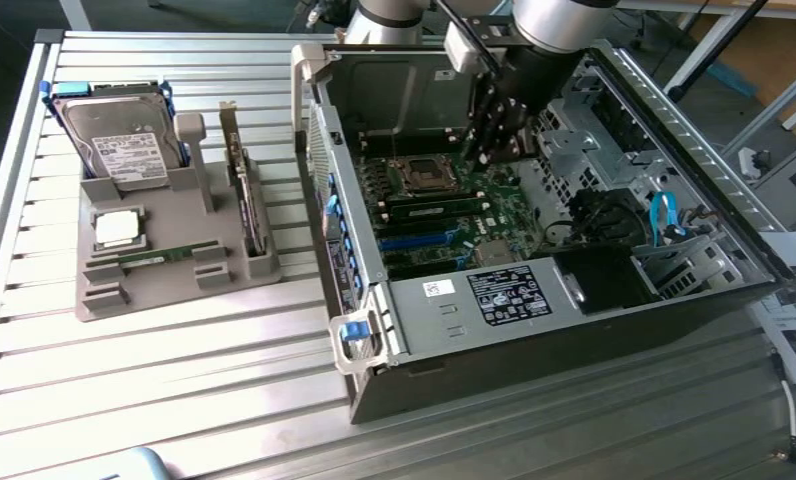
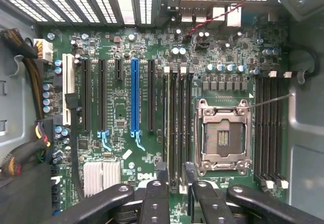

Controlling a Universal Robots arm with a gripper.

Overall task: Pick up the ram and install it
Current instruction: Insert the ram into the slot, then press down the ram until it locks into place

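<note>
A thin green ram (image 1: 158, 256) lies flat in the grey holder tray (image 1: 171, 290), far from the arm. Another green stick with black chips (image 1: 432, 209) looks seated in a memory slot beside the CPU socket (image 1: 414, 172) inside the open computer case (image 1: 505, 300). My gripper (image 1: 489, 148) hangs inside the case above the motherboard. In the wrist view the gripper (image 2: 175, 177) is open and holds nothing. Its black fingers (image 2: 154, 198) straddle the bank of long memory slots (image 2: 177, 128) next to the CPU socket (image 2: 223, 135).
The tray also holds a silver hard drive (image 1: 125, 145), a CPU chip (image 1: 118, 228) and an upright dark expansion card (image 1: 245, 195). Case walls, a drive cage (image 1: 598, 275) and cables (image 1: 662, 218) surround the motherboard. A slatted metal table (image 1: 171, 400) carries everything.
</note>
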